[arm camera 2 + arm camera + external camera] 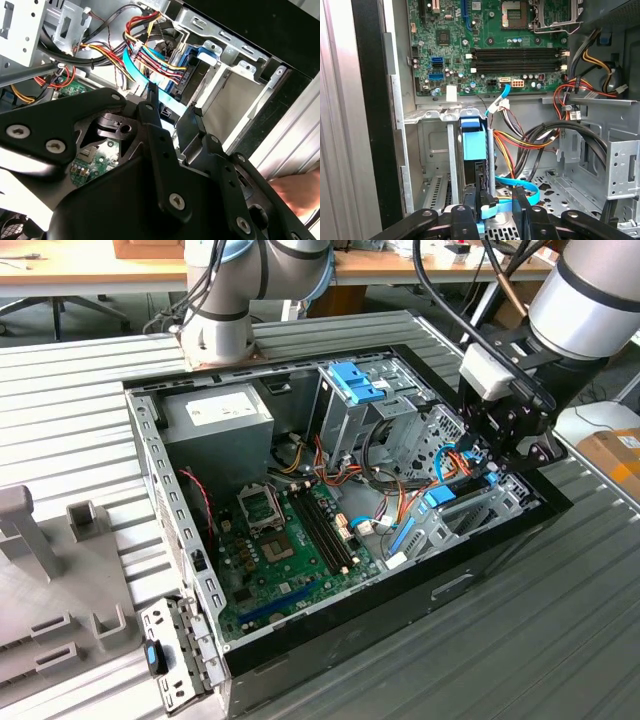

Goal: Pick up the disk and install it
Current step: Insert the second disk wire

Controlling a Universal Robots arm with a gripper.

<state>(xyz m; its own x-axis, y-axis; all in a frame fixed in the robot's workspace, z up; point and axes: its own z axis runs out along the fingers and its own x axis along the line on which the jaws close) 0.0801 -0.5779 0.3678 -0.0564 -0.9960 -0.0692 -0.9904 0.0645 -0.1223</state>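
The disk (472, 145) stands on edge in the drive bay at the case's side wall, with a bright blue tab on top and the black body below it. In the second wrist view the disk (194, 67) has coloured wires and a flat blue cable running to it. My gripper (497, 192) hangs just over the bay. Its fingers are apart, one finger (480, 202) in front of the disk's edge and the other beside a light blue cable (520, 185). That cable runs through the gap. In the exterior view the gripper (505, 445) is at the case's right end.
The open case holds a green motherboard (290, 530), a grey power supply (215, 415) and a tall metal cage with a blue latch (352, 380). Wire bundles (540, 140) crowd the bay. A grey bracket with a blue clip (160, 655) lies outside. A hand (300, 192) shows beside the case.
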